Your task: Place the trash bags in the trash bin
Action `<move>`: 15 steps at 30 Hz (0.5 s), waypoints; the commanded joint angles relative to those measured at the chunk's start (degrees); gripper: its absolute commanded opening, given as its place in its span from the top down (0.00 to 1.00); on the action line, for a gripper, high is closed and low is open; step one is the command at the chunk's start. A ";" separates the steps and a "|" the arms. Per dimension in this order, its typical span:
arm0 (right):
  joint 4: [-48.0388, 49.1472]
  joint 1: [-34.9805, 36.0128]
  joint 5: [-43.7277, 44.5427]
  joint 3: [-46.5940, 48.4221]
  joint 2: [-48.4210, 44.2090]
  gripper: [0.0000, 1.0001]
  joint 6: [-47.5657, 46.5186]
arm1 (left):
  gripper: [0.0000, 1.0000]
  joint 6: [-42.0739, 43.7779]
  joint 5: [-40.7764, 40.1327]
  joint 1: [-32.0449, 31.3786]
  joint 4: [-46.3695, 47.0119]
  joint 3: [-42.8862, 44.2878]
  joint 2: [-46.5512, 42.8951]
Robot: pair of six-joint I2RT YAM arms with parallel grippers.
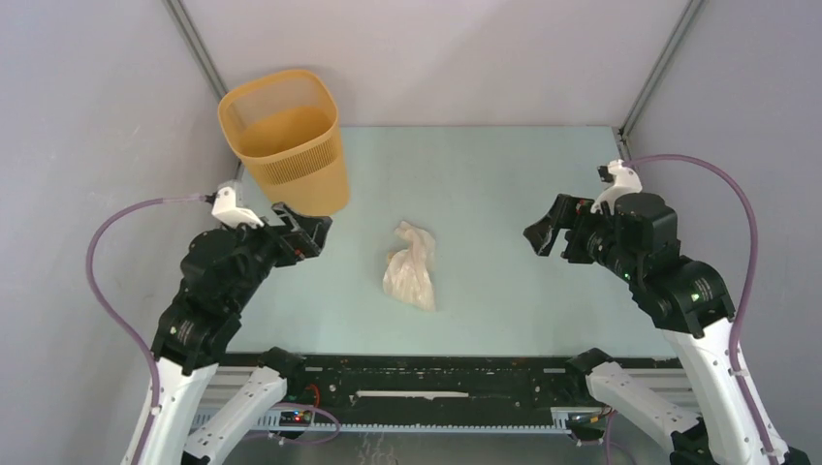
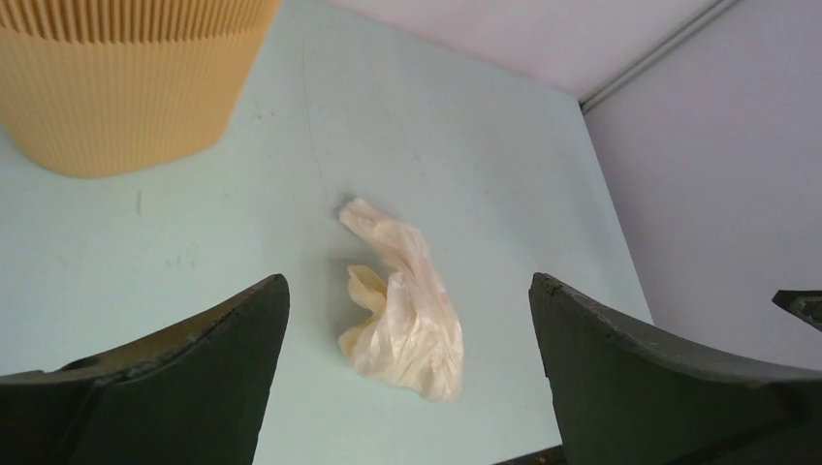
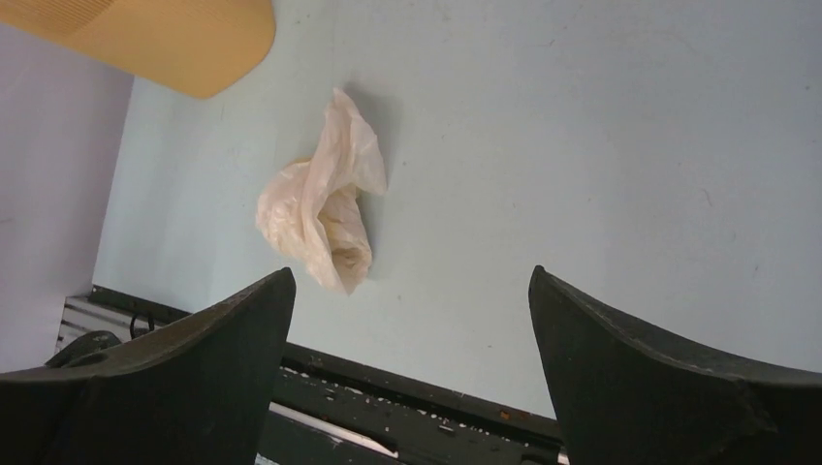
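A crumpled cream-white trash bag (image 1: 411, 266) lies on the pale table between the two arms; it also shows in the left wrist view (image 2: 402, 305) and the right wrist view (image 3: 320, 208). The yellow-orange mesh trash bin (image 1: 286, 136) stands upright at the back left, its lower wall in the left wrist view (image 2: 116, 82). My left gripper (image 1: 308, 232) is open and empty, just in front of the bin and left of the bag. My right gripper (image 1: 548, 232) is open and empty, well right of the bag and above the table.
Grey walls enclose the table on the left, back and right. A black rail (image 1: 436, 373) with the arm bases runs along the near edge, also in the right wrist view (image 3: 407, 407). Purple cables loop from both wrists.
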 commanded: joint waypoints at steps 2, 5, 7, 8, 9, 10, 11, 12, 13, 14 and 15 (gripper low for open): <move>-0.12 3.47 4.20 -0.94 1.24 0.00 2.64 | 0.02 -4.98 1.22 -2.44 1.97 -4.22 2.48; -1.32 3.64 3.86 -1.50 2.51 0.00 2.72 | 0.03 -7.23 3.70 -3.47 3.69 -7.72 2.85; -1.71 3.65 2.91 -2.34 2.75 0.00 2.27 | 0.03 -8.65 4.43 -4.35 5.75 -10.48 2.64; -1.53 3.65 2.06 -2.90 2.68 0.00 2.14 | 0.03 -9.40 6.11 -4.86 6.67 -11.78 2.85; -1.06 3.65 0.79 -3.64 2.55 0.00 1.67 | 0.03 -10.08 7.07 -5.32 7.58 -12.92 3.40; -0.53 3.67 -0.89 -4.34 2.30 0.00 1.35 | 0.03 -10.73 7.48 -6.17 8.05 -13.95 4.23; 0.05 3.65 -2.65 -5.18 2.08 0.00 1.29 | 0.02 -11.31 7.54 -7.25 8.44 -14.83 5.17; 0.65 3.65 -3.83 -5.96 1.79 0.00 1.45 | 0.01 -11.68 7.58 -8.45 8.90 -15.40 6.30; 1.01 3.64 -4.57 -6.59 1.55 0.00 1.91 | 0.01 -11.94 7.54 -9.80 9.46 -15.99 7.76; 1.20 3.65 -4.77 -7.12 1.45 0.00 2.52 | 0.01 -12.04 7.75 -10.98 9.99 -16.27 9.40; 1.20 3.53 -4.71 -7.49 1.36 0.00 3.14 | 0.00 -12.00 7.74 -12.30 10.24 -16.20 11.56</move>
